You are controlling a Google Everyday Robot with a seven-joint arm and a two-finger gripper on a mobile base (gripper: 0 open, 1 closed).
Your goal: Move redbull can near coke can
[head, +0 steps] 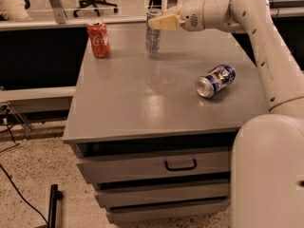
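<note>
The redbull can (pixel 153 34) is a tall slim silver can with blue-grey panels, upright at the far middle of the grey cabinet top (pixel 142 99). My gripper (pixel 159 21) reaches in from the right and is shut on the can's upper part. The can's base is at or just above the surface. The coke can (pixel 99 39) is red with white script and stands upright at the far left corner, roughly a hand's width left of the redbull can.
A wider blue, red and white can (pixel 216 80) lies on its side at the right of the top. My white arm (pixel 256 42) spans the right side. Drawers (pixel 180 164) are below the front edge. Office chairs stand behind.
</note>
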